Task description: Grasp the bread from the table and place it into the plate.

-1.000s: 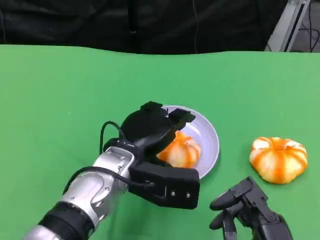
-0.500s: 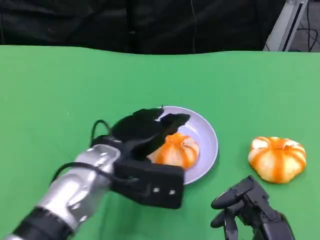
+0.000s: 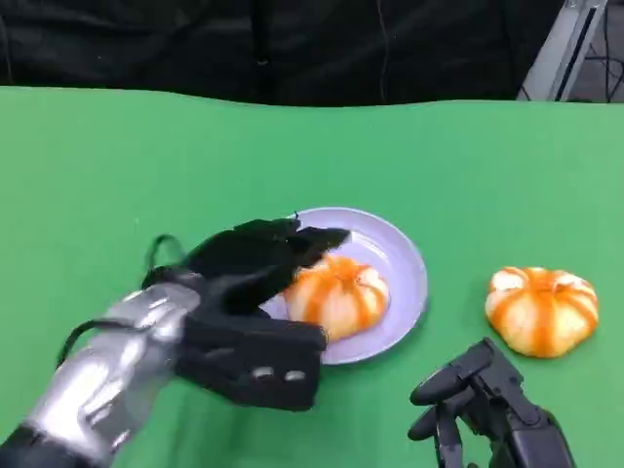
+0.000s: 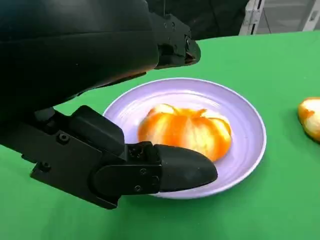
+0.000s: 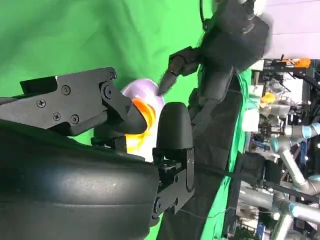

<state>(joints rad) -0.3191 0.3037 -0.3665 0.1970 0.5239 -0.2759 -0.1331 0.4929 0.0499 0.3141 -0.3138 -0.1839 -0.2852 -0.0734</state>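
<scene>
An orange-and-white striped bread [image 3: 336, 292] lies on the lilac plate [image 3: 402, 261] in the middle of the green table. My left hand [image 3: 255, 271] hovers at the plate's left rim, fingers apart and holding nothing. In the left wrist view the bread [image 4: 185, 130] sits on the plate [image 4: 247, 125] between the spread fingers [image 4: 182, 170], untouched. A second, similar bread [image 3: 542, 309] lies on the cloth to the right of the plate. My right hand [image 3: 487, 409] rests near the table's front right, fingers apart and empty.
The green cloth [image 3: 117, 166] covers the whole table, with a dark backdrop behind its far edge. A metal stand leg [image 3: 565, 44] rises at the back right. The right wrist view shows my left hand [image 5: 220, 45] over the plate [image 5: 142, 86].
My left hand has drawn back from over the plate toward the lower left, uncovering more of the bread, which stays on the plate. The right hand has not moved.
</scene>
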